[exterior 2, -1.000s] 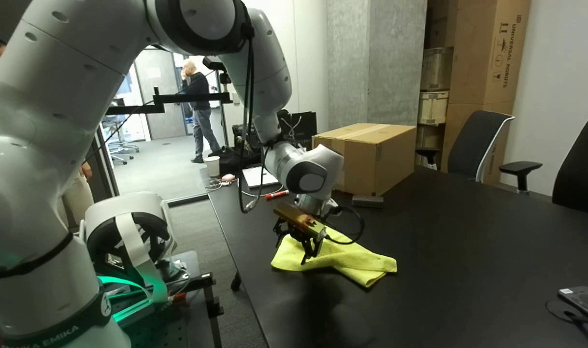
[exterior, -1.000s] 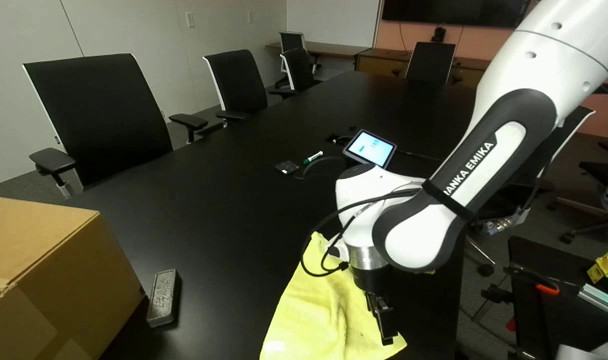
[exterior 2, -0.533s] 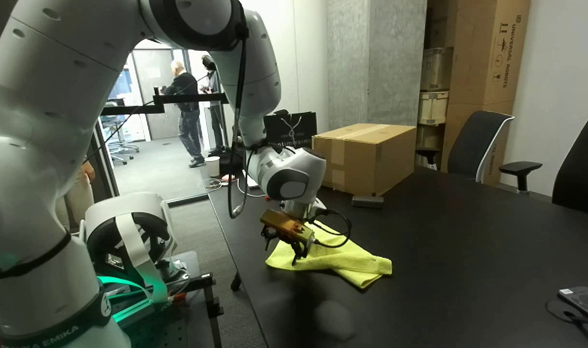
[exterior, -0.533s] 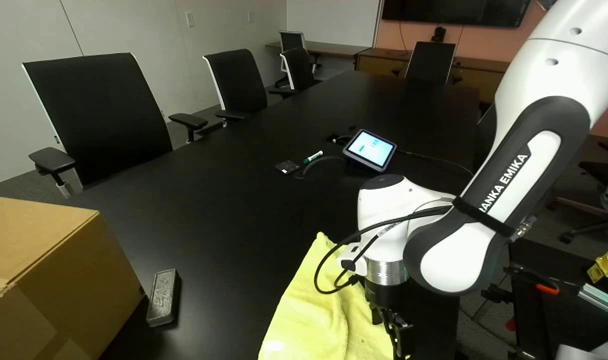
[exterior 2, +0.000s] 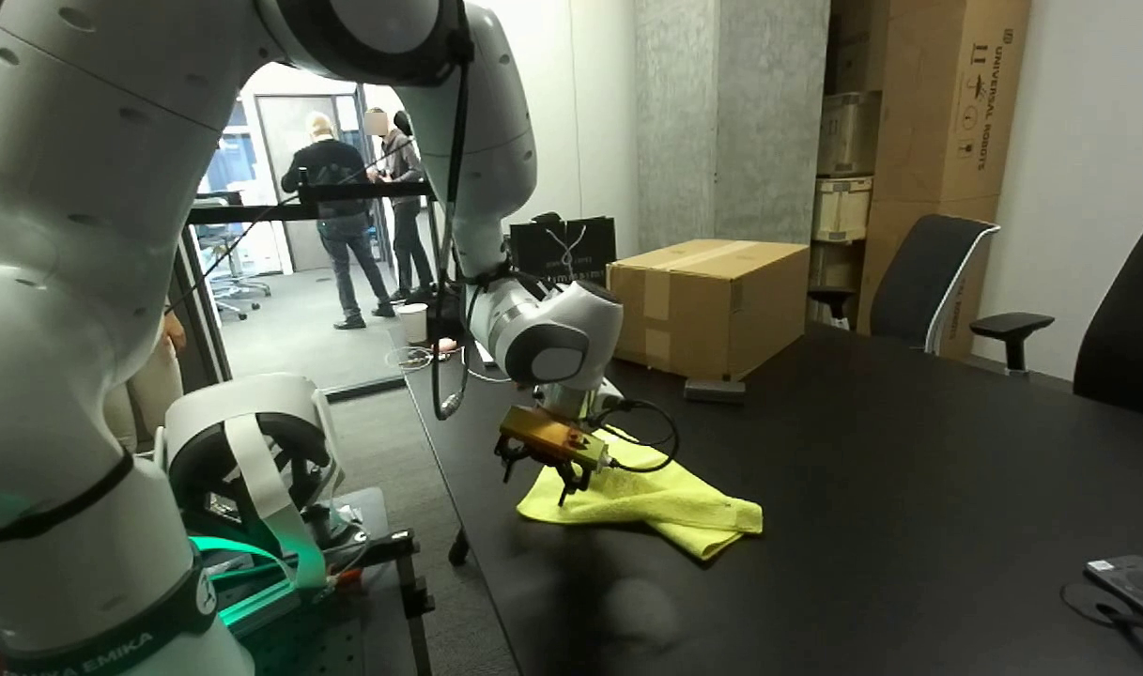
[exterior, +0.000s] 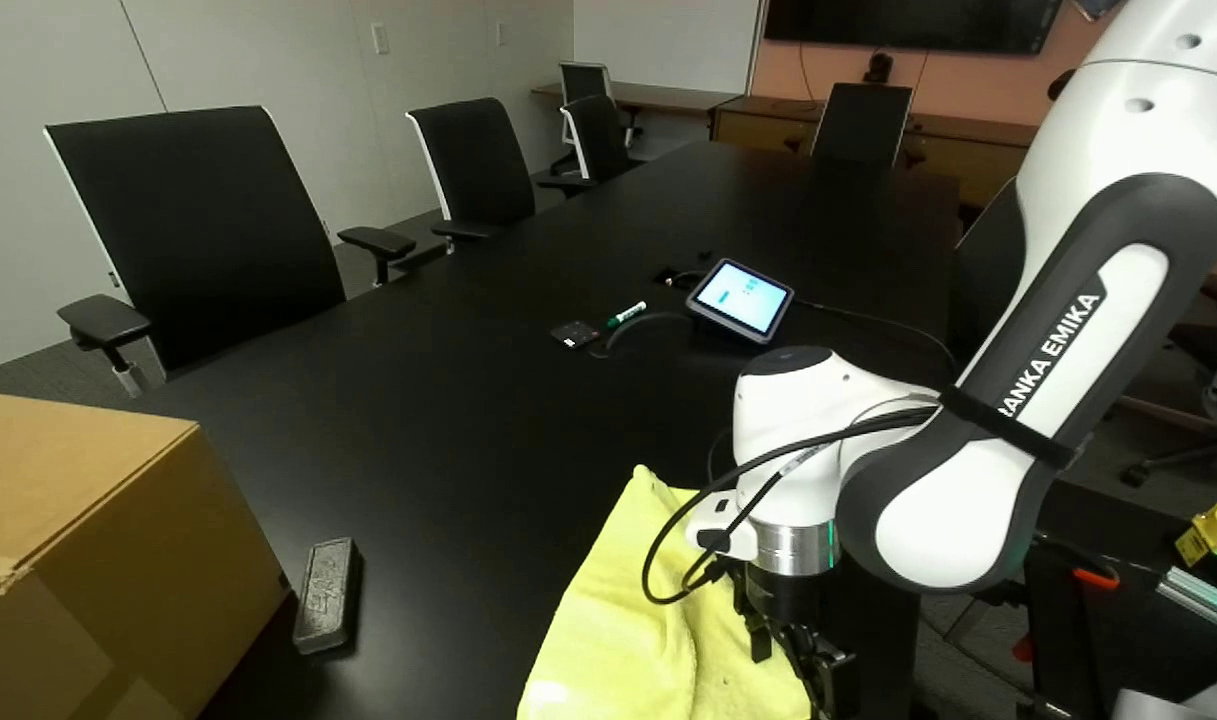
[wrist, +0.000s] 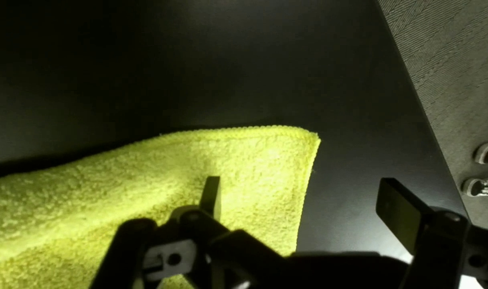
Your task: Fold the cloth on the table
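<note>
Locate the cloth (wrist: 264,172) on the bench (exterior 2: 872,451), rumpled and close to one edge, with layers (exterior 2: 707,535) apparently overlapping in an exterior view. Observe the gripper (wrist: 303,198), spread wide and holding nothing. In the wrist view, note one finger (wrist: 212,196) over the cloth and the opposite finger (wrist: 400,214) over the bench beyond it. Treat this straddle as the governing relation: side hem (wrist: 301,188) between the fingers, roughly across the closing direction; nearest corner (wrist: 309,141) slightly ahead, toward the top of the wrist view; bulk of the cloth to the left there, with a crease trailing off to the lower left. Read the present step, by judgement, as alignment for an edge or corner pinch by the single arm (exterior: 1048,360), with folding not yet complete. Before closing, probably advance toward the corner and lower to bench level. Expect slippage or bunching from closing too high above the bench. Do not assume contact: impossible to tell the clearance under the fingertips from these views.
</note>
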Action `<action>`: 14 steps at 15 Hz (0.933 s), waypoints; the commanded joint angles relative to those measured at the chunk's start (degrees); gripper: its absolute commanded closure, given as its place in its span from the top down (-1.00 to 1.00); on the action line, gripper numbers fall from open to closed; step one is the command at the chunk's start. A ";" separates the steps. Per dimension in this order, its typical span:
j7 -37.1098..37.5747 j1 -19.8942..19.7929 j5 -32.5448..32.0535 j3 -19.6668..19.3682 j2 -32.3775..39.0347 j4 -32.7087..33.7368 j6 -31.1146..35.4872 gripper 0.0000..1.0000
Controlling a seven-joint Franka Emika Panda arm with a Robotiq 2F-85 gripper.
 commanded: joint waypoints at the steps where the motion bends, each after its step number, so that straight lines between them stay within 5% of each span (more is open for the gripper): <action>1: -4.10 -0.20 -1.14 0.33 -1.31 -1.64 1.44 1.00; 14: -6.03 4.14 -12.29 -4.49 1.03 -1.77 8.60 1.00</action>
